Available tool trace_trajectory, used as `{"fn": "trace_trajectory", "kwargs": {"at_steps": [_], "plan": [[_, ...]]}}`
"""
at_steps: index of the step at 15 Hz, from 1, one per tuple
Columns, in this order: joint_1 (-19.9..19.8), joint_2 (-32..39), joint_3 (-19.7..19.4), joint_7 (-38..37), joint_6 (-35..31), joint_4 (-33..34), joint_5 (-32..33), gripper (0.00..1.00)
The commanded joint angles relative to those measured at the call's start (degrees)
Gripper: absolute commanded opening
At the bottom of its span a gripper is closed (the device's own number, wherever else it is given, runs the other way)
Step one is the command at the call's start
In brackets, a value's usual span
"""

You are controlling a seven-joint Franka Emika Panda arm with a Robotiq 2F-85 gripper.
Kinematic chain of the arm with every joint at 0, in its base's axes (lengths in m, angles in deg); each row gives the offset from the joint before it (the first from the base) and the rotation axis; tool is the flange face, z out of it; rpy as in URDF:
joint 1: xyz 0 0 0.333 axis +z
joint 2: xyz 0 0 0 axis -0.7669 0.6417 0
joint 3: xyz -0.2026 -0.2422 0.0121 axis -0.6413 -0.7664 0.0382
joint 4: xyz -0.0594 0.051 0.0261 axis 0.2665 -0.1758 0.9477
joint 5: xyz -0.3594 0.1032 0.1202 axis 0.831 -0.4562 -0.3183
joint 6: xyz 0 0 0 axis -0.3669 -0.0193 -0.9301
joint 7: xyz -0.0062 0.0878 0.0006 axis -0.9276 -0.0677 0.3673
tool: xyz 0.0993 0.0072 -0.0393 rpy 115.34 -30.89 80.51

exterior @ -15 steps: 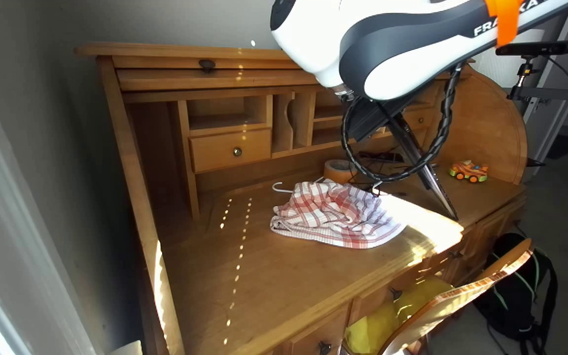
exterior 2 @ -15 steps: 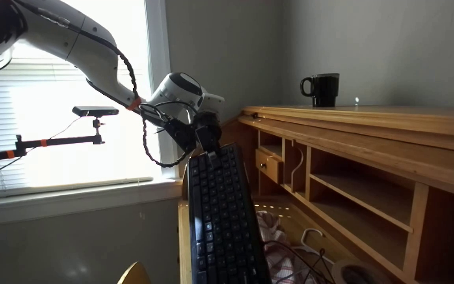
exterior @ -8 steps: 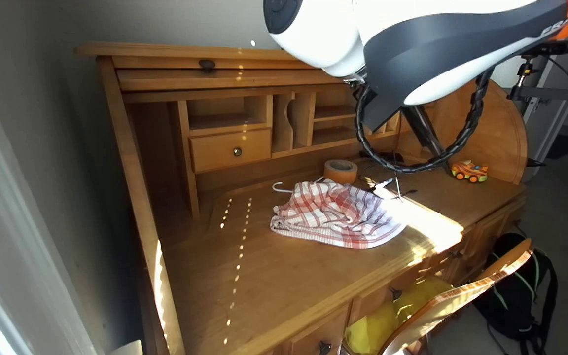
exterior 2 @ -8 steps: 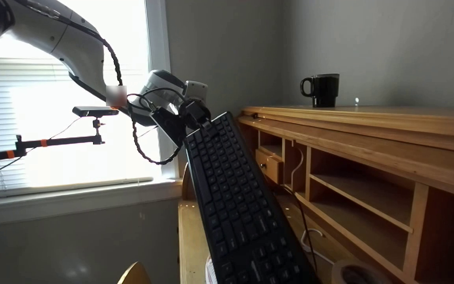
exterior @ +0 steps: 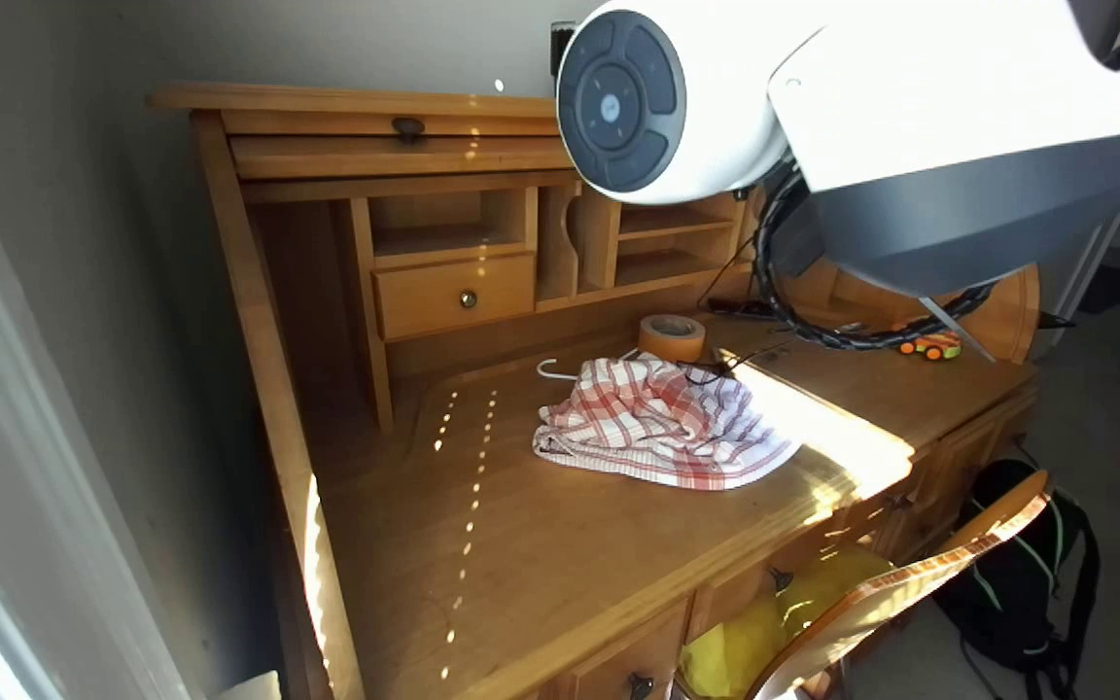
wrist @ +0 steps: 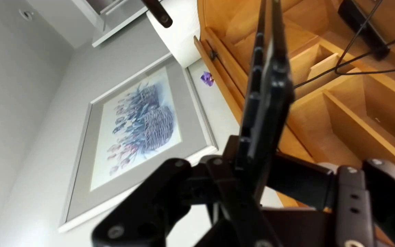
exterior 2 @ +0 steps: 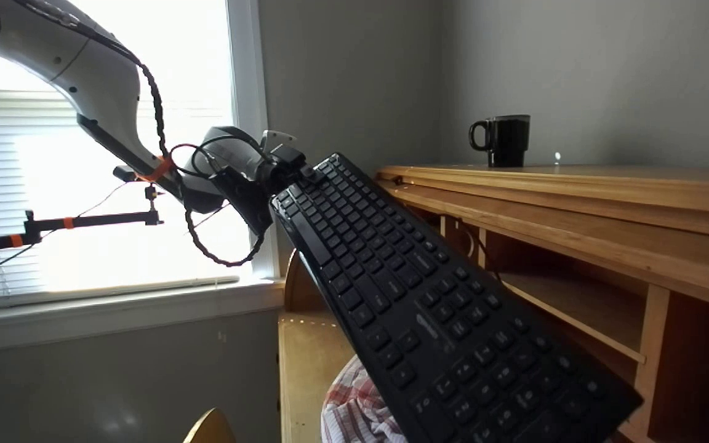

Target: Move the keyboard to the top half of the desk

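Keyboard (exterior 2: 416,289) swung up, short edge in tool (wrist: 257,166), mug (exterior 2: 508,141) atop desk (exterior 2: 576,187)

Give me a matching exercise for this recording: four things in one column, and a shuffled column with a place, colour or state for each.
1. keyboard
2. mug
3. cloth
4. roll of tape

A. crumpled, red and white
B. clamped in the gripper
C. ring-shaped, near the cloth
D. standing on top of the desk

Right pairs: 1-B, 2-D, 3-A, 4-C

keyboard (wrist: 269,99) blurred in the wrist view
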Motion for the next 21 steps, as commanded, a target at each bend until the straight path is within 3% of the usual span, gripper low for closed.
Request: {"fn": "trace_trajectory", "kwargs": {"at_steps": [1, 7, 12, 14, 21], "plan": [[0.41, -4.25, 2.29, -0.05, 4.14, -7.49, 8.58, 0.05], [-0.06, -5.92, 4.47, 0.18, 8.57, -12.54, 19.63, 0.05], [-2.44, -6.12, 3.06, 2.37, 7.72, -11.98, 32.61, 0.05], [-4.8, -5.89, 2.21, 4.78, 4.39, -9.31, 35.52, 0.05], [-13.91, -2.55, -1.2, 14.02, -14.93, 4.27, 32.72, 0.05]]}}
